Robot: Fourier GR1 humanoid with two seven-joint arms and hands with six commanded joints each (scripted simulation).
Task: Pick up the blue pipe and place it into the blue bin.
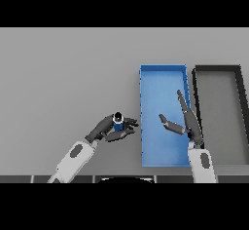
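Blue pipe (118, 122) half-hidden inside left hand (108, 128) fingers.

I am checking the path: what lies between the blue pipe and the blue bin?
In the head view only the left hand's fingertips and bare grey table separate the blue pipe from the blue bin.
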